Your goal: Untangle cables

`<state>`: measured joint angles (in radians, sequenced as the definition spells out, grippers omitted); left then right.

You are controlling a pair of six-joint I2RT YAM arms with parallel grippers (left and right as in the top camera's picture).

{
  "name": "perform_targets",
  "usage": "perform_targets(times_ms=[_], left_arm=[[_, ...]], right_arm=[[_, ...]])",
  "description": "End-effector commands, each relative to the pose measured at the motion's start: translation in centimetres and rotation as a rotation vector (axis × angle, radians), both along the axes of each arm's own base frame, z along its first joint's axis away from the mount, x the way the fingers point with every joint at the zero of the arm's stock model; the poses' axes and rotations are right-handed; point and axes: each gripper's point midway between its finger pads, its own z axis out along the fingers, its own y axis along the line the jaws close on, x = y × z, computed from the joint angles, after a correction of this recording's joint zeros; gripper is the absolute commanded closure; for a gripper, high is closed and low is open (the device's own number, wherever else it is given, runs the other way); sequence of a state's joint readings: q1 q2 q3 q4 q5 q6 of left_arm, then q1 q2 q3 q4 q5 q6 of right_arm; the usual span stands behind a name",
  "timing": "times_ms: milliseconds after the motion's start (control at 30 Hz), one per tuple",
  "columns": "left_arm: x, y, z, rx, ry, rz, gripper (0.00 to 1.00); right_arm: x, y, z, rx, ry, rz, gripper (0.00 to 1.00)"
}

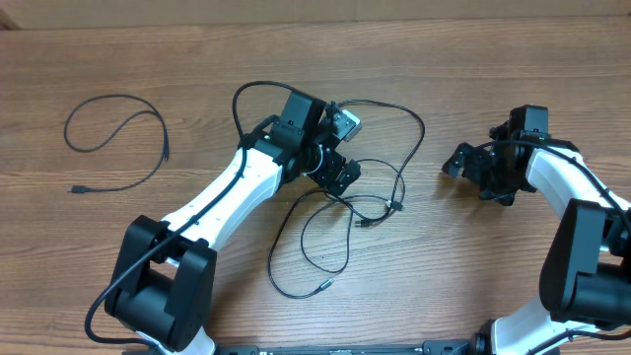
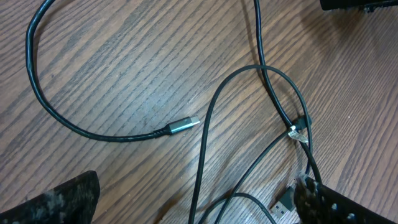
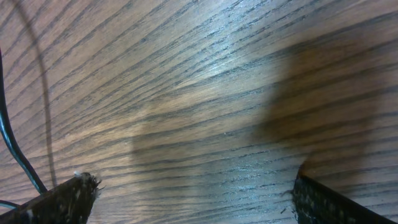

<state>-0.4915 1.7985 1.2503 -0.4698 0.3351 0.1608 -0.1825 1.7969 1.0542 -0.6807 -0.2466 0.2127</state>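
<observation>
Several thin black cables (image 1: 380, 202) lie tangled in loops on the wooden table at centre. My left gripper (image 1: 340, 177) hovers over the tangle's left side and is open. In the left wrist view its fingers (image 2: 59, 202) stand wide apart, with cable strands (image 2: 205, 155) running between them untouched. A silver-tipped plug (image 2: 183, 124) lies ahead, a flat USB plug (image 2: 285, 203) lies by the right finger, and strands cross at a knot (image 2: 298, 129). One separate cable (image 1: 118, 143) lies in a loose loop at far left. My right gripper (image 1: 473, 176) is open to the right of the tangle, over bare wood (image 3: 199, 124).
The left arm (image 1: 227, 197) stretches from the front left across to the centre. The right arm (image 1: 577, 227) stands at the right edge. A thin dark cord (image 3: 12, 146) runs along the left edge of the right wrist view.
</observation>
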Motion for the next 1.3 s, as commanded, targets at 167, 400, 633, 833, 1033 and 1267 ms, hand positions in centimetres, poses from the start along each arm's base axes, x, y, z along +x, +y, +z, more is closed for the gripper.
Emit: perform_targets(times_ms=[167, 400, 633, 833, 1033, 1267], left_arm=[[-0.48, -0.03, -0.91, 0.016, 0.022, -0.008, 0.14], [-1.23, 0.38, -1.38, 0.036, 0.058, -0.009, 0.96], [-1.16, 0.34, -1.34, 0.034, 0.055, -0.009, 0.89], [-1.14, 0.32, -1.32, 0.033, 0.054, -0.009, 0.52], [-1.23, 0.09, -1.22, 0.022, 0.057, -0.015, 0.53], [-1.17, 0.00, -1.15, 0.017, 0.053, -0.017, 0.58]], right_arm=[[0.10, -0.27, 0.54, -0.014, -0.019, -0.005, 0.00], [0.10, -0.27, 0.54, -0.014, -0.019, -0.005, 0.00], [0.10, -0.27, 0.54, -0.014, -0.019, -0.005, 0.00], [0.10, -0.28, 0.54, -0.014, -0.019, -0.005, 0.00], [0.10, -0.28, 0.54, -0.014, -0.019, -0.005, 0.00], [0.10, -0.27, 0.54, -0.014, -0.019, -0.005, 0.00]])
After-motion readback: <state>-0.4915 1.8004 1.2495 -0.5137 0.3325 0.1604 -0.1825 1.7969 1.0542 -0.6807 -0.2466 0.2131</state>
